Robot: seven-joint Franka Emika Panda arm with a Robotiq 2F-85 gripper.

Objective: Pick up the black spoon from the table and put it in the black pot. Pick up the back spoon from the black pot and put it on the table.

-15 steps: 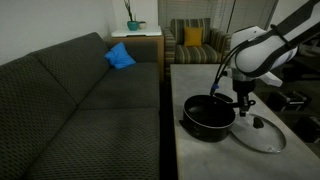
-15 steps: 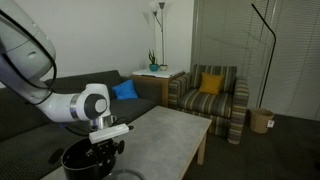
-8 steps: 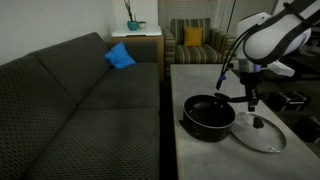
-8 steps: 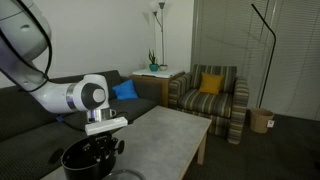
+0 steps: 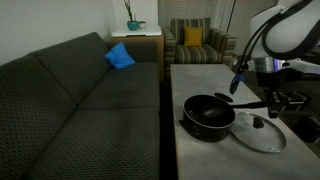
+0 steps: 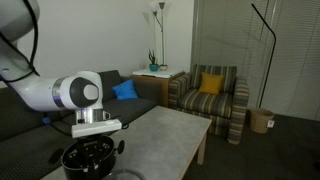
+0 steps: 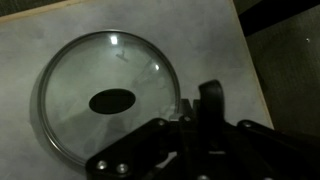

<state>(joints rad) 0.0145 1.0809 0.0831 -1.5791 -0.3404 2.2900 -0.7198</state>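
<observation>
In an exterior view we look from high at the near end of the table [image 5: 200, 75], down its length, with the sofa [image 5: 80, 100] on the left and the striped armchair [image 5: 195, 40] far off. In an exterior view we sit low and close by the black pot [image 6: 85, 168], facing diagonally towards the far end. Both exterior views share pot, table, sofa, armchair and blue cushion [image 5: 120, 57]. Our wrist view looks straight down, close, on the glass lid [image 7: 108, 100].
</observation>
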